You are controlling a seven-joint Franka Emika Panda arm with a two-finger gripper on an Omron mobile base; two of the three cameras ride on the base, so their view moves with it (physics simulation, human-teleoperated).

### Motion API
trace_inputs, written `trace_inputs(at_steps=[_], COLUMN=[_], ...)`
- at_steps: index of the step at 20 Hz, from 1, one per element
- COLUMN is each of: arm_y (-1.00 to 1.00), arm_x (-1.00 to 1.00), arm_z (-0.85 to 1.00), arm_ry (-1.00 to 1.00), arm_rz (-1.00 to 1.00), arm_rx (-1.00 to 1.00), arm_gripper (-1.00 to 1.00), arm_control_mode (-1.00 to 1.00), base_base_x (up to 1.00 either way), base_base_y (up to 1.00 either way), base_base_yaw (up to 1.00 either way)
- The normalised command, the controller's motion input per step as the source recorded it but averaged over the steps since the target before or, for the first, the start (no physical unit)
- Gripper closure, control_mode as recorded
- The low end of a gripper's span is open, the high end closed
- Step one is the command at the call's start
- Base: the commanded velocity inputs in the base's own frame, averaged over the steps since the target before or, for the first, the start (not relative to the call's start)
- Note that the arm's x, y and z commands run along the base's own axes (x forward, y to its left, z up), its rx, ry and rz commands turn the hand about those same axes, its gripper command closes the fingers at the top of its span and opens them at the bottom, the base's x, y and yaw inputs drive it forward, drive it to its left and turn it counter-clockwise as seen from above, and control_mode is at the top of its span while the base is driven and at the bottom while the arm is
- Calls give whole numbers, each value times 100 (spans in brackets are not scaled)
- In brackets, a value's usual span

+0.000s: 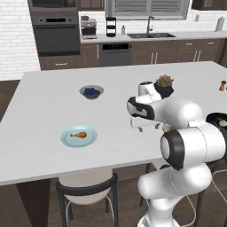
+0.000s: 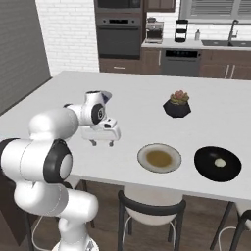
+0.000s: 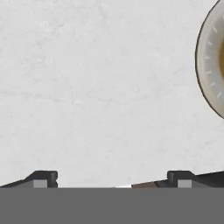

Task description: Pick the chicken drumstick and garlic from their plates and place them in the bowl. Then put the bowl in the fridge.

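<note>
While the garlic [image 2: 220, 162] already sits in the bowl [image 2: 203, 164], your empty fingers [image 2: 101, 142] hover apart over the bench [image 2: 142, 105]; reach left for the chicken drumstick [image 1: 79, 135].

Worktop [image 2: 147, 98] layout: drumstick [image 1: 79, 135] on the left plate [image 1: 66, 139]; berry bowl [image 1: 91, 91] farther back. Right: empty plate [image 2: 143, 162], then bowl [image 2: 206, 169] holding garlic [image 2: 220, 162]. Plant pot [image 2: 177, 109] stands behind the empty plate.
</note>
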Motion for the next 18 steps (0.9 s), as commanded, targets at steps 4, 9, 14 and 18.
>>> trace_inputs(at_steps=[4, 9, 14, 18], arm_y=[0, 6, 91, 71], arm_x=[0, 0, 39, 17], arm_z=[0, 0, 0, 2], arm_ry=[0, 0, -1, 0], arm_rz=[0, 0, 26, 70], arm_rx=[0, 0, 0, 0], arm_gripper=[-100, -100, -100, -100], arm_control_mode=[100, -100, -100, -100], base_base_x=[61, 5, 0, 0], base_base_y=[-2, 2, 0, 0], base_base_yaw=[0, 0, 0, 0])
